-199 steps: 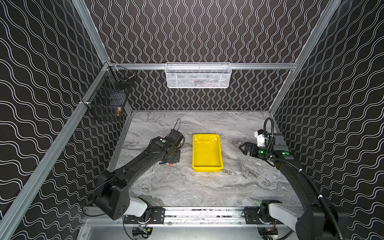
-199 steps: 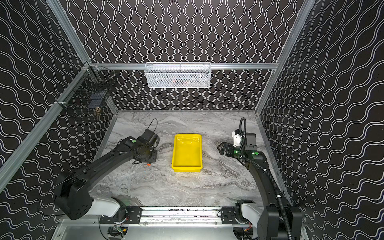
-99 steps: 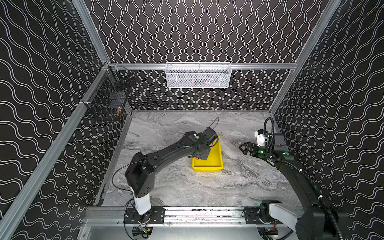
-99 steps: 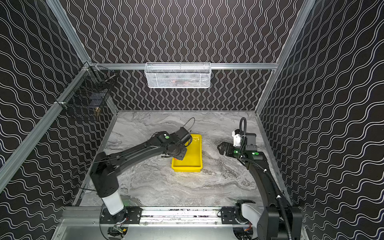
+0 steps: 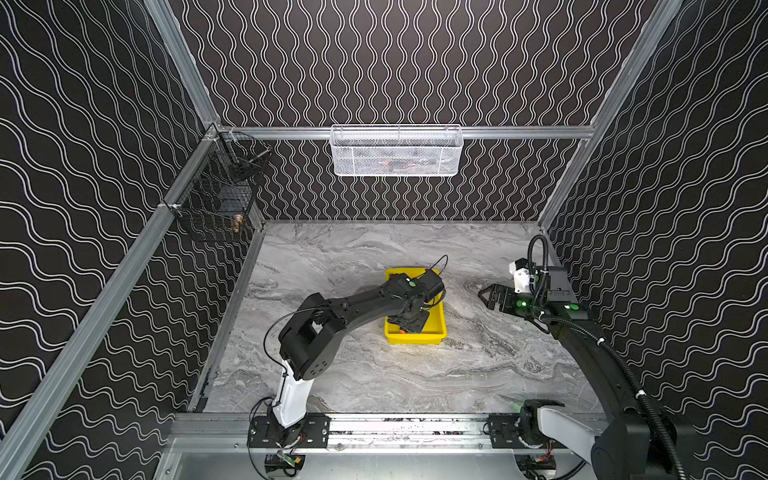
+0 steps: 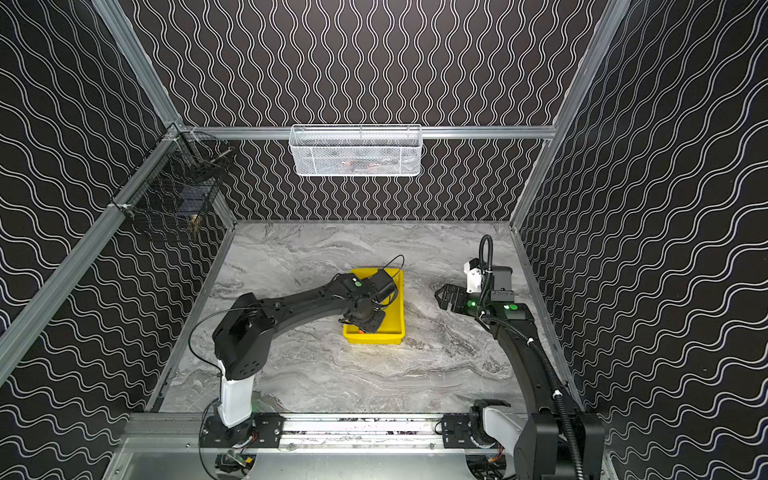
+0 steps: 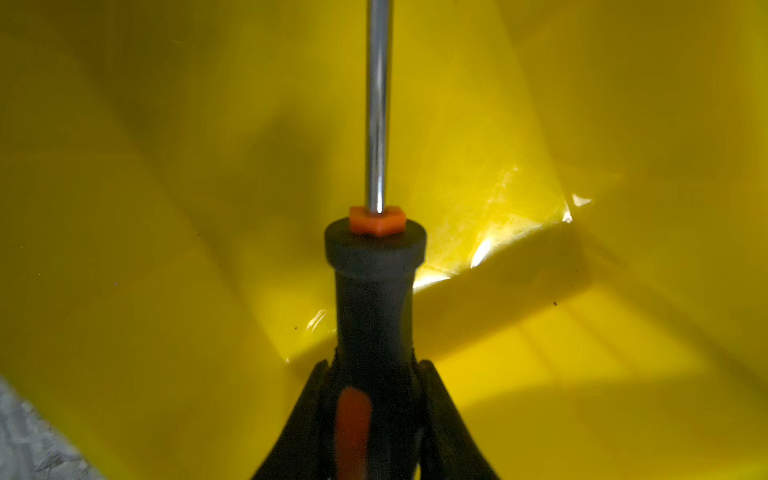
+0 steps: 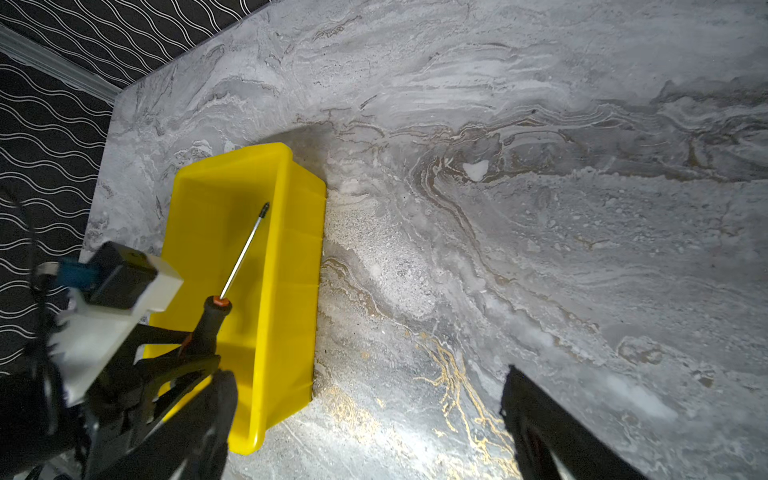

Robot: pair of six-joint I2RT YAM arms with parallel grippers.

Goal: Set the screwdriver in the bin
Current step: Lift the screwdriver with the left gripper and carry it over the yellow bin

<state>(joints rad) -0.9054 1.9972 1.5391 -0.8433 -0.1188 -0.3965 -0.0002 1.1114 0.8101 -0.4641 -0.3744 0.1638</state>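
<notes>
1. A shallow yellow plastic bin (image 5: pixel 415 337) sits mid-table on the grey marbled tabletop (image 5: pixel 374 374).
2. The black-and-orange-handled screwdriver (image 8: pixel 243 253), clamped in the left gripper (image 7: pixel 374 365), lies over the bin's near end, with its shaft pointing toward the far end.
3. To the bin's right, apart from it, stands the right gripper (image 5: pixel 488 297).
4. A white mesh basket (image 5: pixel 397 151) hangs behind, and a black wire cage (image 5: pixel 216 199) hangs at left.

Left arm extended toward centre, wrist bent downward, left gripper (image 5: pixel 405 327) fingers (image 7: pixel 305 403) clamped narrow. Right arm arched forward; right gripper (image 5: pixel 485 293) fingers (image 8: pixel 536 415) spread wide.
</notes>
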